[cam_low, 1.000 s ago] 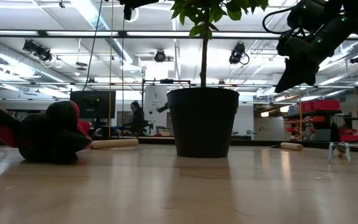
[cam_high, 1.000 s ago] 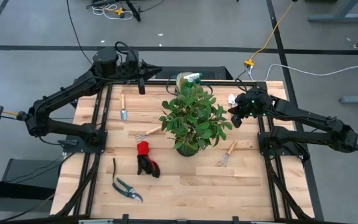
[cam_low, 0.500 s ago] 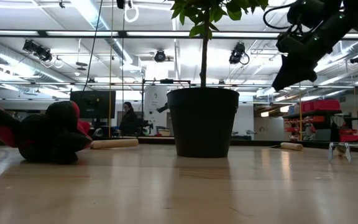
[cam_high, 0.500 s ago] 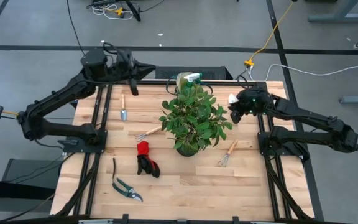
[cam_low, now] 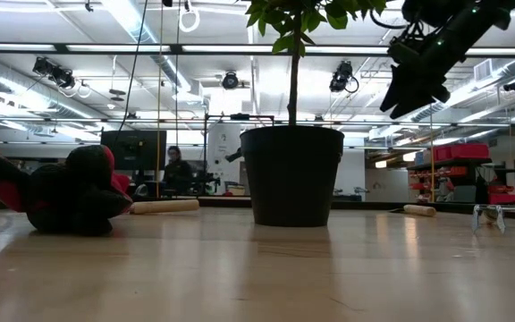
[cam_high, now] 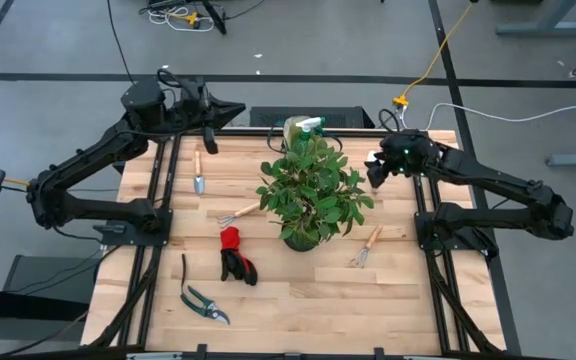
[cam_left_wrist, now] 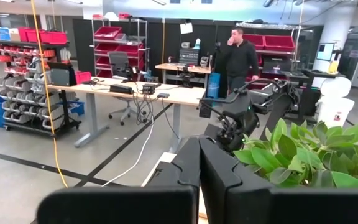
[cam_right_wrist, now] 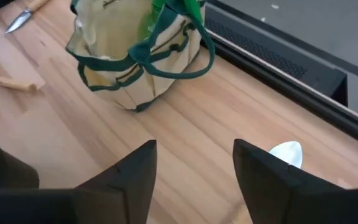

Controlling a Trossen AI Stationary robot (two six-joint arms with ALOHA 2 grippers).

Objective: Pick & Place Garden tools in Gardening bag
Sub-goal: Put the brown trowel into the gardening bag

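Wooden counter (cam_high: 298,290) carries the bag (cam_high: 298,130) at its far edge, behind a potted plant (cam_high: 311,190). Right tool (cam_right_wrist: 194,165) hovers beside the bag, fingers spread and empty; left tool (cam_high: 211,125), closed and empty, hangs over the far left corner above a trowel (cam_high: 198,172).

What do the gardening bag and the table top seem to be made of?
The gardening bag looks like soft cream fabric, probably canvas: its walls sag and crease, and green webbing trims the rim and forms the handles. The table top looks like pale wood with a slightly glossy finish, with visible grain and plank seams.
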